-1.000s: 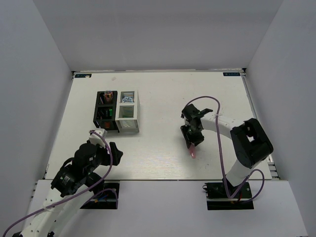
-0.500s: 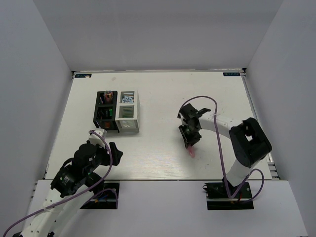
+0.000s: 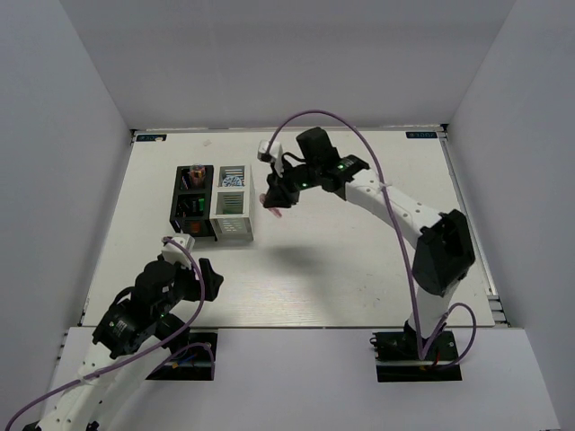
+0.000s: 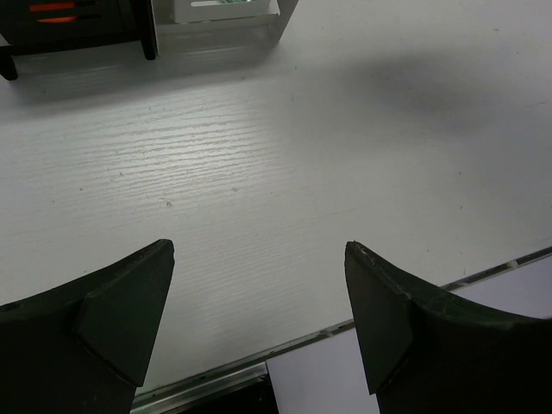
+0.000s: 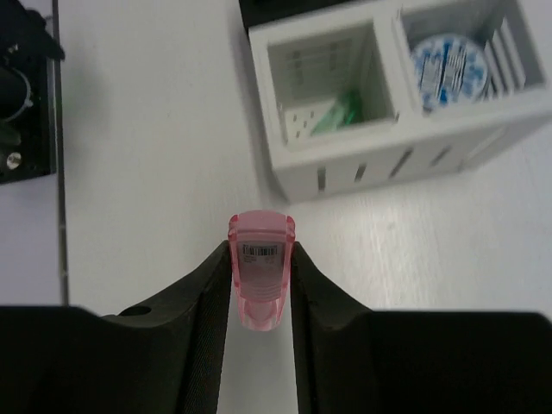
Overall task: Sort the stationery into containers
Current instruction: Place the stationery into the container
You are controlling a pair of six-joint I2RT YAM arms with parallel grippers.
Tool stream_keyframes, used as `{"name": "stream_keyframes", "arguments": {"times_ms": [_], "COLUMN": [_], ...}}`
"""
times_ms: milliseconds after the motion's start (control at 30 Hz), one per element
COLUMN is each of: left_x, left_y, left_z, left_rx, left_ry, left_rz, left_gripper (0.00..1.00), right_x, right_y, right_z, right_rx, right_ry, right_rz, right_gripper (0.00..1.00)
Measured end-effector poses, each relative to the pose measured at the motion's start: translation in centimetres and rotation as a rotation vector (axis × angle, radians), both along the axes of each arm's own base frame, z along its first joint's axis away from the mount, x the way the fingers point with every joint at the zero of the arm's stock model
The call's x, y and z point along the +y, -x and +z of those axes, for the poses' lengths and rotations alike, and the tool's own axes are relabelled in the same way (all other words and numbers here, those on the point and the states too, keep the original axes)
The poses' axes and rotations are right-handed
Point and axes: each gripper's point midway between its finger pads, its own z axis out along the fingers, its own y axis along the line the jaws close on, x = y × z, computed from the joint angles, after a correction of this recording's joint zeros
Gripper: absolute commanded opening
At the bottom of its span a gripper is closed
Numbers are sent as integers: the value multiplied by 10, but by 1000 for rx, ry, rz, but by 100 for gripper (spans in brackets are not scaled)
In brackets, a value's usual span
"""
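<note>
Two grippers are mine to account for. Nearest, my left gripper (image 4: 257, 252) hangs low over the white table (image 4: 285, 172) by its near edge, jaws spread wide with nothing between them. Farther out, my right gripper (image 5: 260, 259) is clamped on a pink capsule-like piece (image 5: 261, 276). The piece is translucent and rounded at one end, with a small white barcode label on its upper face, and my two black fingers (image 5: 203, 293) pinch it by its long sides. The top camera shows it lifted off the table, just to the right of the white organiser (image 5: 345, 168) and apart from it. That organiser's nearer compartment holds a translucent green piece (image 5: 338, 112) tucked in a corner. Its farther compartment holds a blue-white roll (image 5: 450, 65) lying flat. Right against its left side stands the black organiser (image 3: 184, 205), with coloured marker caps showing in both compartments, too small to tell apart.
</note>
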Motion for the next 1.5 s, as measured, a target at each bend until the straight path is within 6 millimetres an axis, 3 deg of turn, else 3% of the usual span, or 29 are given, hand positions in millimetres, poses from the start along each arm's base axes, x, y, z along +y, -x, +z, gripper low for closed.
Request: {"name": "stream_keyframes", "arguments": {"times_ms": [100,200,367,567,733,767,800,900,933,967,1000,1067,1133,1267,1300,1333,1367,1500], "left_x": [1,1,2,3,3,3,3,3,3,3,3,3,3,3,3,3,3,3], "left_y": [0,-1,-1,-2,-2,-2,-2,-2,-1,-1,-1,-1,-1,-1,-1,-1,-1,-1], "left_z": [-1,-3,-4,-4,-4,-4,-4,-4,-4,-4,-4,-3,-3,-4,-4,-4,-4,-4], "left_rx": [5,14,19,18,18,18,18,19,18,17,15,14,16,14,15,15,16,16], "left_ry": [-6,-14,-22,-23,-23,-23,-23,-23,-22,-22,-21,-15,-12,-24,-24,-24,-24,-25], "left_rz": [3,7,13,16,15,15,15,16,16,16,16,18,21,13,12,13,13,14], "left_gripper": [90,90,90,90,90,90,90,90,90,90,72,41,0,0,0,0,0,0], "right_x": [32,51,85,113,126,129,132,138,139,138,137,135,135,130,127,123,118,82], "right_y": [-16,-25,-28,-21,-27,-32,-37,-50,-52,-54,-55,-55,-54,-50,-48,-45,-41,-32], "right_z": [5,-4,-5,8,12,10,6,-18,-27,-36,-41,-44,-40,-24,-15,-4,6,69], "right_rx": [-69,-87,-118,-122,-153,-164,-175,-177,-170,-164,-159,-152,-139,-69,-53,-46,-38,-81], "right_ry": [-72,-108,-199,-277,-303,-303,-299,-265,-250,-234,-222,-212,-218,-205,-197,-190,-182,-157], "right_rz": [56,70,100,126,112,103,95,62,56,50,48,46,41,-2,-11,-18,-24,-65], "right_gripper": [0,0,0,0,0,4,24,59,67,68,68,44,0,0,4,68,90,90]}}
